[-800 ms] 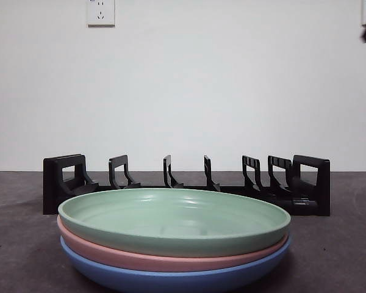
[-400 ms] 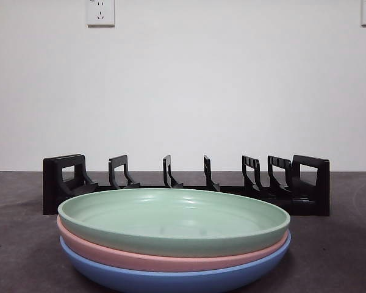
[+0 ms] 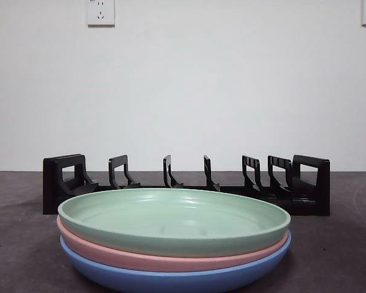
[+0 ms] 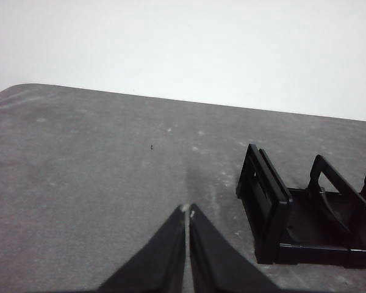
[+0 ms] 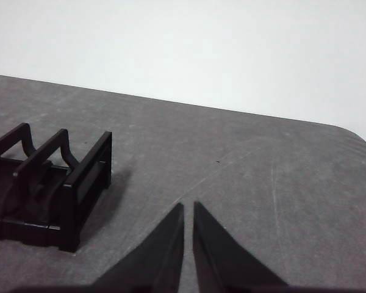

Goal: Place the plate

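Green plate (image 3: pixel 174 221) tops 3 stacked, rack (image 3: pixel 186 183) at 12 o'clock; both grippers (left gripper (image 4: pixel 187 212), right gripper (image 5: pixel 188 206)) closed, empty; lifting 2 plates together is the risk.

We saw even, soft, bright light throughout, faint glare on the green plate (image 3: pixel 174 220), a dim shadow of the rack (image 5: pixel 55 195) toward 3 o'clock on the table (image 5: pixel 262 183), and slightly soft focus in both wrist views.
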You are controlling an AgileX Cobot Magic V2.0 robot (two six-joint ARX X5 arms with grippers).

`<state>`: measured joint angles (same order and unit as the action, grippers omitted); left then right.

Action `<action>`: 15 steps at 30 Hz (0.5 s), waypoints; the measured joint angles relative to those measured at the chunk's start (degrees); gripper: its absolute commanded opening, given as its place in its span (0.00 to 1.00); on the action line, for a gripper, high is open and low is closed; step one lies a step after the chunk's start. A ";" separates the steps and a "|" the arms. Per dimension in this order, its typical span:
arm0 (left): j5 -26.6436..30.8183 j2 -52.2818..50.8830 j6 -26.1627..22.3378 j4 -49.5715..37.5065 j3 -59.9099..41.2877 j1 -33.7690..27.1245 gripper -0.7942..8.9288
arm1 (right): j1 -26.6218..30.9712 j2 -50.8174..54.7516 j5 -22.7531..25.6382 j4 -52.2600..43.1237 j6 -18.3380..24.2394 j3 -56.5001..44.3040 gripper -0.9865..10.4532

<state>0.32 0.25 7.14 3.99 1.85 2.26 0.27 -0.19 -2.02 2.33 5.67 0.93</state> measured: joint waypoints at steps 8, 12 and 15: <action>0.00 0.00 0.00 0.02 0.00 0.00 0.09 | -0.02 0.00 0.35 -0.15 0.00 0.00 0.11; 0.00 0.00 0.00 0.02 0.00 0.00 0.09 | -0.02 0.00 0.35 -0.17 0.00 0.00 0.11; 0.00 0.00 0.00 0.02 0.00 0.00 0.09 | -0.02 0.00 0.35 -0.20 0.00 0.00 0.11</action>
<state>0.32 0.25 7.14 4.01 1.85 2.26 0.25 -0.19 -1.67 2.13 5.67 0.93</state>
